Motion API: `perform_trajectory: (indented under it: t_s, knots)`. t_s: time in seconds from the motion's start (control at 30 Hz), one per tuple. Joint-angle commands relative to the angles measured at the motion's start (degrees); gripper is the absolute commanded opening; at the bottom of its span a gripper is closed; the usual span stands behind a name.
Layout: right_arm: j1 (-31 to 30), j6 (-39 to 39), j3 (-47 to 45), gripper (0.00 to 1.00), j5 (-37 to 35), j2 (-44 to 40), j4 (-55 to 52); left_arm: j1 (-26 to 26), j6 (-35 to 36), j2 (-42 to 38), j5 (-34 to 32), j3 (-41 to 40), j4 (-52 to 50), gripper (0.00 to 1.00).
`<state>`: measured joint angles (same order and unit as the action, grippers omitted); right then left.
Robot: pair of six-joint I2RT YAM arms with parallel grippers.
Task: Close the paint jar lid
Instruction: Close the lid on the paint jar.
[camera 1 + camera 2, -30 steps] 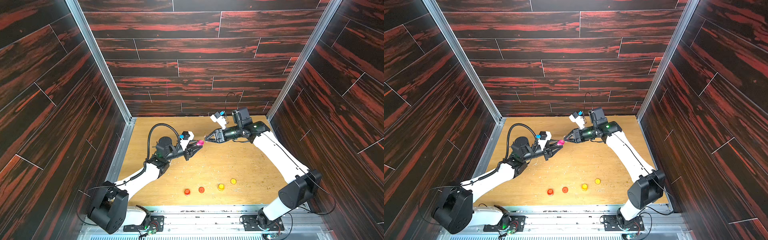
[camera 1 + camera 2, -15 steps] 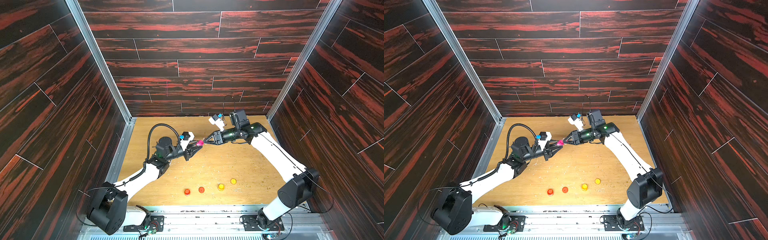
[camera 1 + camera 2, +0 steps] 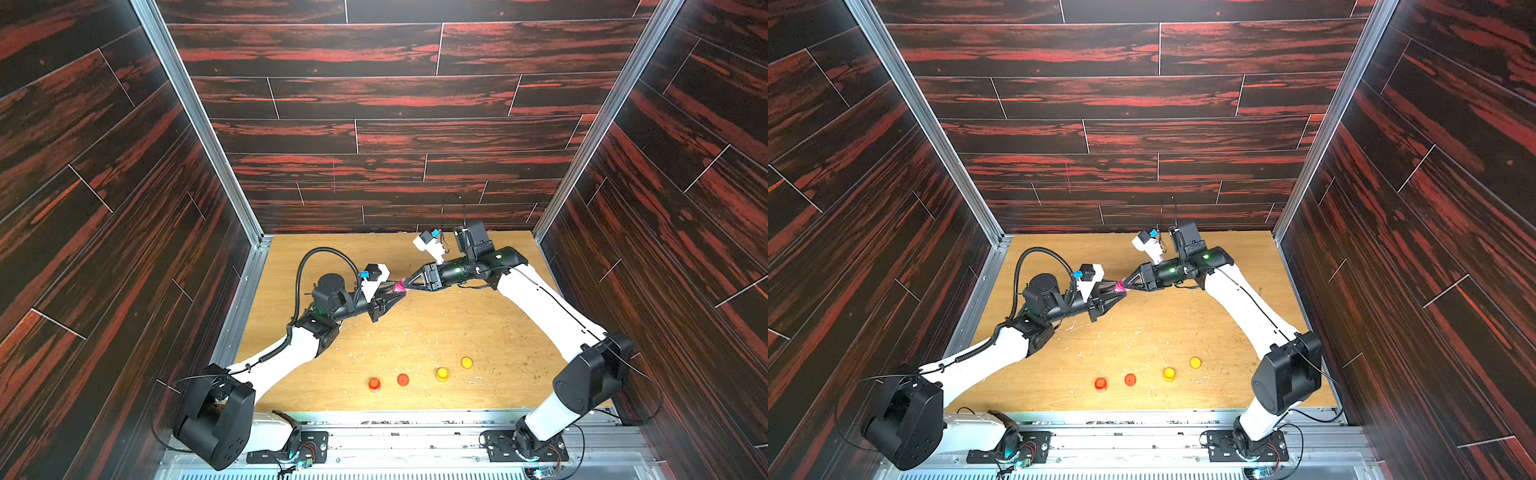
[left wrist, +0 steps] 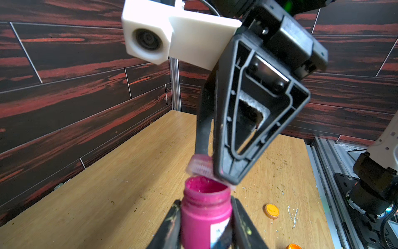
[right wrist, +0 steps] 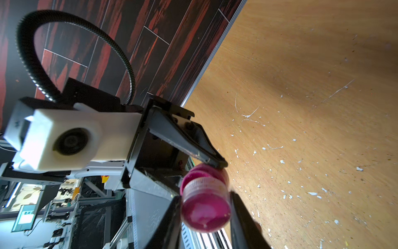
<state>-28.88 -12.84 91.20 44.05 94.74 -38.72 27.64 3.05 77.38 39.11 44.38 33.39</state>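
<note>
Left wrist: gripping paint jar with left gripper, pinching lid in right gripper just over the open mouth.

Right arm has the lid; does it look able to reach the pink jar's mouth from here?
Probably yes: the lid in the right gripper hangs just off the open rim of the pink jar, nothing between.

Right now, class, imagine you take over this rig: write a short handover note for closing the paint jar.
Left gripper: shut on the magenta paint jar, lifted off the table.
Right gripper: shut on the lid, tilted at the jar's open mouth, not seated.
Done: jar and lid both gripped and lined up closely.
Left: seat the lid and close it.
</note>
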Motion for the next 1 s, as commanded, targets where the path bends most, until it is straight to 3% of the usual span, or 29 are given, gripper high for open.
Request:
perform_trajectory:
  t_s: [0.0,0.27,0.63,0.97]
  knots:
    - [-0.5,0.0,-0.9,0.29,0.4,1.6,0.4,0.3,1.3,-1.8,0.6,1.8,0.4,0.19]
    - [-1.0,1.1,1.5,0.29,0.7,3.1,-1.3,0.7,1.7,-1.7,1.8,2.2,-0.8,0.18]
    - [-2.1,7.1,9.1,0.29,-0.4,7.4,-10.7,2.9,7.9,-2.1,1.4,4.6,-9.6,0.16]
    - [-4.6,12.5,12.1,0.29,-2.0,9.4,-15.3,3.4,9.2,-2.1,2.1,6.3,-11.9,0.15]
